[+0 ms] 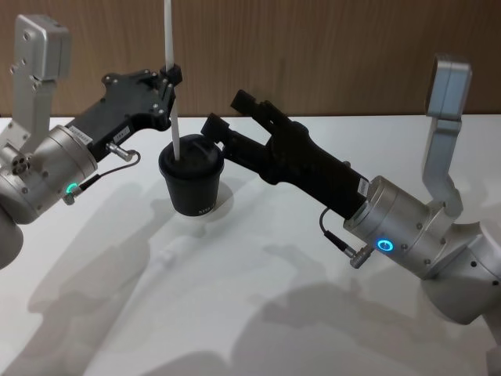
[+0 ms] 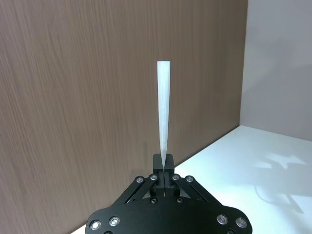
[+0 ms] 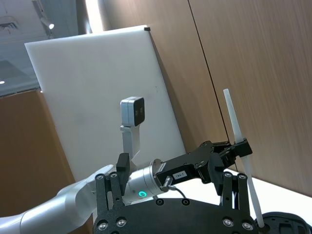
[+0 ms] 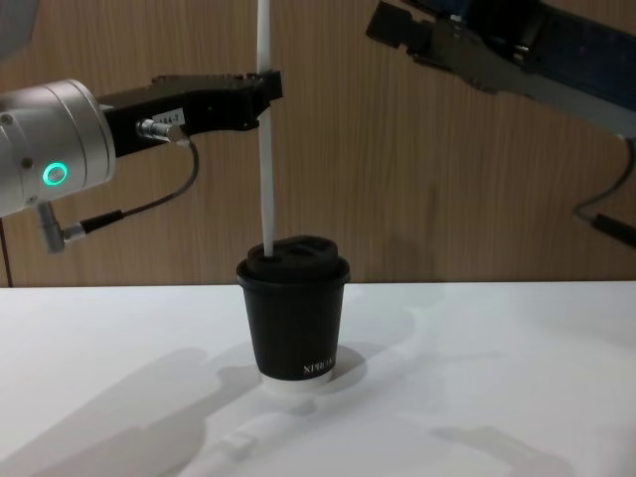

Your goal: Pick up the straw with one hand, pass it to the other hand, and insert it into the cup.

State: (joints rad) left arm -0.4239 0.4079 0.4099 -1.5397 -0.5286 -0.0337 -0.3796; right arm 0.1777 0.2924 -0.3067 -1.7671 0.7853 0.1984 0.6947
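The white straw (image 1: 173, 94) stands nearly upright, and my left gripper (image 1: 171, 78) is shut on it well above the cup. Its lower end meets the domed lid of the black cup (image 1: 192, 188), which stands on the white table. From the chest view the straw (image 4: 265, 169) drops from the left gripper (image 4: 266, 89) onto the lid of the cup (image 4: 293, 318); how deep it goes is hidden. In the left wrist view the straw (image 2: 163, 112) rises from the closed fingertips (image 2: 163, 163). My right gripper (image 1: 229, 112) hangs open just right of the cup, holding nothing.
The white table (image 1: 258, 313) spreads out in front of the cup, with a wooden wall (image 1: 337, 47) right behind it. My right arm (image 1: 391, 235) crosses the right side of the table, and its gripper (image 4: 397, 30) sits high above the table.
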